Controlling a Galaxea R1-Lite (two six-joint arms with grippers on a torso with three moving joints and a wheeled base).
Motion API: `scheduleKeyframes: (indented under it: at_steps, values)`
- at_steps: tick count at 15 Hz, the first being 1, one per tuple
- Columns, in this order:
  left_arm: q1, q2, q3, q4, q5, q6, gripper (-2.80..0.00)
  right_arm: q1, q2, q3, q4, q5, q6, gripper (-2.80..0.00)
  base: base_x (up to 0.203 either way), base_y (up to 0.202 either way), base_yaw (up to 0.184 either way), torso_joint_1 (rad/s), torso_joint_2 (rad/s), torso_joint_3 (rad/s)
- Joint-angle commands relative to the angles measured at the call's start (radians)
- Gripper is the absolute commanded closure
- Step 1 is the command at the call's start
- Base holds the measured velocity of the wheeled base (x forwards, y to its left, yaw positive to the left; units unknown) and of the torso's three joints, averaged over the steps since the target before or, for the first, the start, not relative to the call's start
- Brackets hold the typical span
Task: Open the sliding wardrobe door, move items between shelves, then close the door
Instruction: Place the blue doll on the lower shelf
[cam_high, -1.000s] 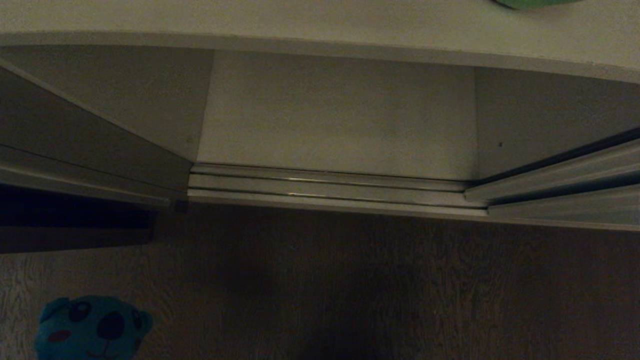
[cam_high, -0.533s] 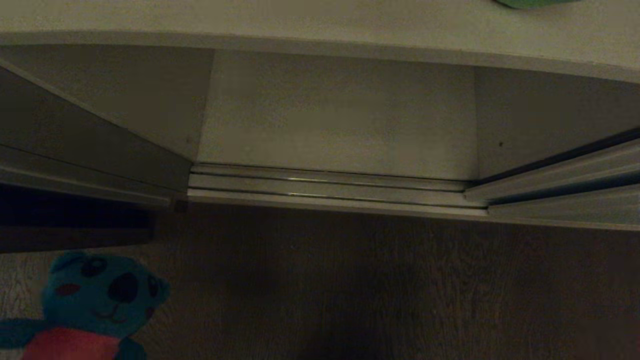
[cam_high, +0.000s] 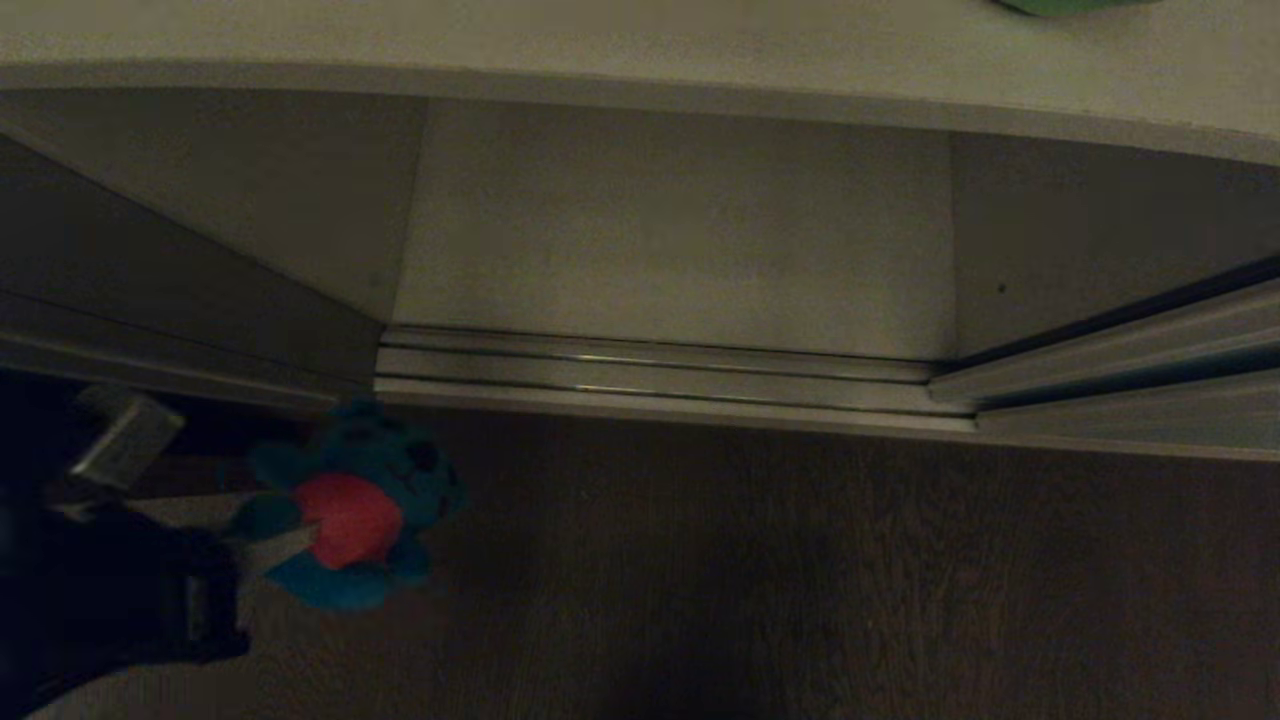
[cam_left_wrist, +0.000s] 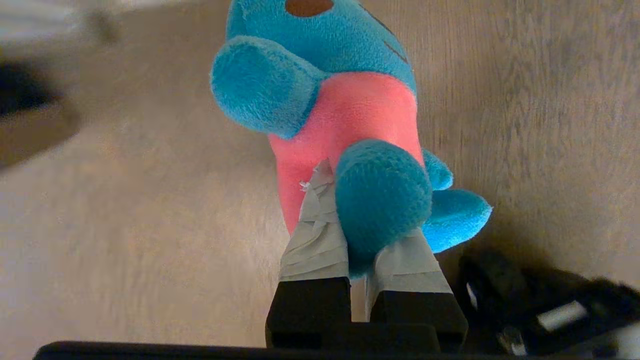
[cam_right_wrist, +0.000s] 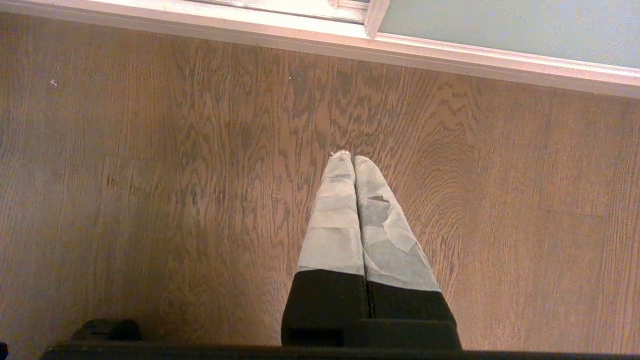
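Blue plush with a red belly, that's what my left gripper (cam_left_wrist: 357, 220) has pinched between its taped fingers (cam_left_wrist: 315, 235); they're clamped narrow on one stubby leg of the blue toy (cam_high: 350, 510), and the body hangs out beyond the tips. On the head view I've got that arm low on the left, the toy held above the wood floor (cam_high: 750, 580), just in front of the wardrobe's metal track (cam_high: 650, 370) and near its left end. Nothing of it is touching the track as far as I can see (dim light down here, so I won't swear to the gap).

The wardrobe stands open in the middle: I'm looking straight onto the lower shelf (cam_high: 680, 230), white and flat, with the sliding door (cam_high: 1150, 350) pushed off to the right. Above it runs the front edge of the upper shelf (cam_high: 600, 50), and a sliver of the green toy (cam_high: 1060, 6) peeks in at the very top of the view, sitting on that board.

My right gripper (cam_right_wrist: 354, 162) is pressed fully together, holding nothing, pointing down at bare floor near the wardrobe's base.
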Motion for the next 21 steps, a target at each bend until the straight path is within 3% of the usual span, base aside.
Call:
scheduleKeyframes:
  at_steps: [1,5,8,11,14,21]
  values:
    - [-0.027,0.249,-0.066,-0.107,-0.002,-0.003,0.0,0.0,0.0,0.002,0.0,0.0,-0.001,0.0,0.0,0.0,0.0,0.0,0.0,0.0]
    - [-0.111,0.456,-0.277,-0.265,0.082,-0.09,0.0,0.0,0.0,0.002,0.0,0.0,0.001,0.0,0.0,0.0,0.0,0.0,0.0,0.0]
    - [-0.153,0.564,-0.354,-0.439,0.163,-0.164,0.0,0.0,0.0,0.002,0.0,0.0,0.001,0.0,0.0,0.0,0.0,0.0,0.0,0.0]
    - [-0.173,0.679,-0.425,-0.623,0.239,-0.192,0.0,0.0,0.0,0.002,0.0,0.0,0.001,0.0,0.0,0.0,0.0,0.0,0.0,0.0]
    - [-0.182,0.851,-0.578,-0.774,0.291,-0.2,0.0,0.0,0.0,0.002,0.0,0.0,0.0,0.0,0.0,0.0,0.0,0.0,0.0,0.0]
    - [-0.191,1.183,-0.957,-0.93,0.362,-0.25,0.0,0.0,0.0,0.002,0.0,0.0,0.001,0.0,0.0,0.0,0.0,0.0,0.0,0.0]
